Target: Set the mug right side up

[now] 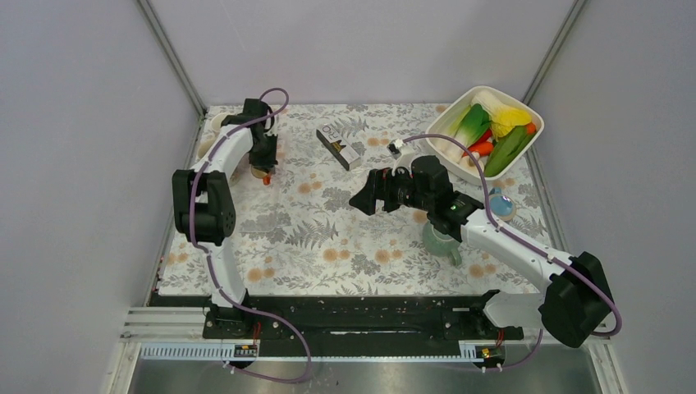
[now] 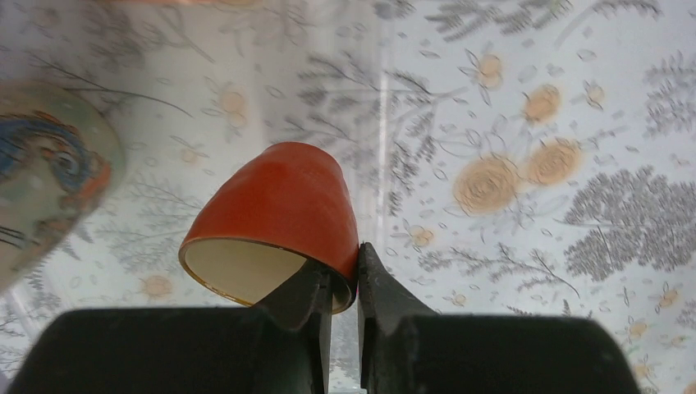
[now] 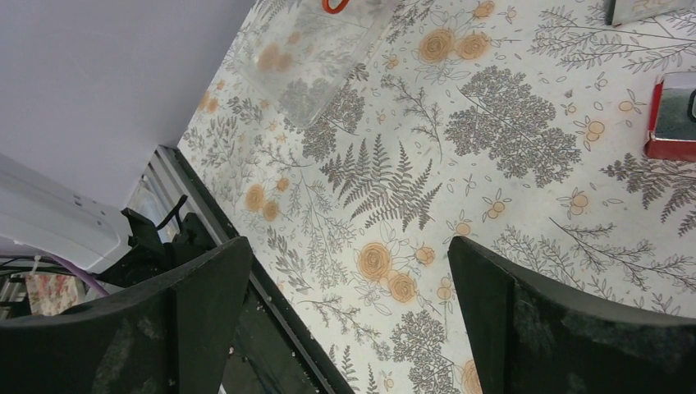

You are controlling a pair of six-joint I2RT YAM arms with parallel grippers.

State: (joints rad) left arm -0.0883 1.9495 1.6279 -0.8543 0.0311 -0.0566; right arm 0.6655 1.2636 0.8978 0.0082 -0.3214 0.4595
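Orange-red mug (image 2: 279, 205): ten o'clock on the worktop (image 2: 574, 123), tilted, mouth toward my wrist. Left gripper (image 2: 349, 267) clamped on its rim, one finger inside, a hold that, I judge, lets me roll it upright. Right gripper (image 3: 349, 312): fingers apart, at centre.

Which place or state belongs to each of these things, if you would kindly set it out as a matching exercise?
Things:
1. mug
2. right gripper
3. basket
4. box

Places and states:
a. open, holding nothing
b. far right corner, filled with vegetables
c. tilted, pinched at the rim by the left gripper
d. lying flat at the far middle

Pairs: 1-c, 2-a, 3-b, 4-d
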